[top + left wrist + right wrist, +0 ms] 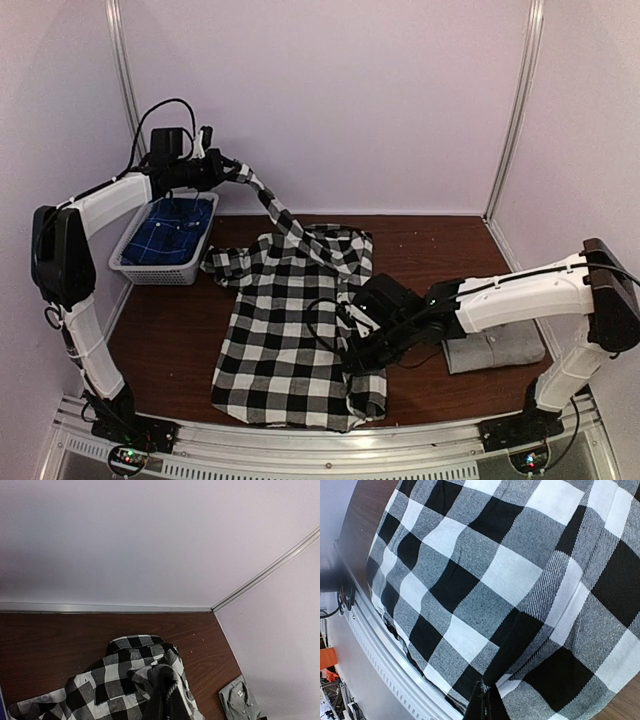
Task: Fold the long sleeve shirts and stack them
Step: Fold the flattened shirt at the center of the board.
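Observation:
The black-and-white checked shirt [285, 330] lies spread on the brown table, its hem toward the front rail. One sleeve [275, 210] is stretched up and to the back left, where my left gripper [232, 172] is shut on it, high above the table. In the left wrist view the sleeve [167, 690] drapes over the jaws and hides them. My right gripper [352, 365] is shut on the shirt's right edge near the hem, a fold of check cloth [520, 645] pinched at the jaw tips [485, 702]. The grey shirt [500, 350] [239, 700] lies folded at the right.
A white mesh basket [135, 262] holding dark blue cloth [170, 232] stands at the back left, under the left arm. The metal rail [330, 445] runs along the front edge. White walls close in the back and both sides.

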Available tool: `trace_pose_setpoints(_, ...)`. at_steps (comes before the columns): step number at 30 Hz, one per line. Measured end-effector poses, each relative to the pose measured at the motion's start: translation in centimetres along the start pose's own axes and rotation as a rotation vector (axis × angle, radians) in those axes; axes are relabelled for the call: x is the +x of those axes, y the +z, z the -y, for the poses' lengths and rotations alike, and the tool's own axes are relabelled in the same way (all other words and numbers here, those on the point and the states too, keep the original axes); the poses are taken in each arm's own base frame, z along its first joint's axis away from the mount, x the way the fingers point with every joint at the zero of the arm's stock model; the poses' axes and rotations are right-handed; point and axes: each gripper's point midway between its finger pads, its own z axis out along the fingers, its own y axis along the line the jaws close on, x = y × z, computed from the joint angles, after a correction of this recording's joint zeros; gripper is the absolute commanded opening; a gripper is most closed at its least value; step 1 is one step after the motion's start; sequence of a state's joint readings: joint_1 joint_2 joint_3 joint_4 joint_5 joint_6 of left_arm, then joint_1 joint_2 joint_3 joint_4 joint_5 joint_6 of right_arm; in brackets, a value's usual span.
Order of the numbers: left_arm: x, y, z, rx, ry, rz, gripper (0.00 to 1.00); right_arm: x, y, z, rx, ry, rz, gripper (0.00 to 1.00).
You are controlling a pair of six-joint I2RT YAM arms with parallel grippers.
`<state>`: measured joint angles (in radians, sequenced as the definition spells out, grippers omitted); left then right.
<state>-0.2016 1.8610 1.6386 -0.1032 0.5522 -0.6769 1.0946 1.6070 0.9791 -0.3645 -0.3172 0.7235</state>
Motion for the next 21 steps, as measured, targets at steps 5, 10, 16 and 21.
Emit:
trace_pose_setpoints(5,-1.5,-0.4,0.8,0.008,0.023,0.028,0.00,-0.6,0.4,-0.7,-0.015,-0.017,0.002,0.00)
trace_pose_setpoints(10,-1.8,-0.6,0.9,0.009,0.029,0.033,0.00,-0.8,1.3,-1.0,-0.026,-0.024,-0.012,0.00)
trace_pose_setpoints(16,-2.0,-0.9,0.3,-0.012,0.027,0.039,0.00,-0.5,1.7,-1.5,-0.045,-0.032,-0.025,0.00)
trace_pose_setpoints(21,-2.6,-1.8,0.1,-0.027,0.026,0.053,0.00,-0.2,2.0,-1.6,-0.049,-0.034,-0.034,0.00)
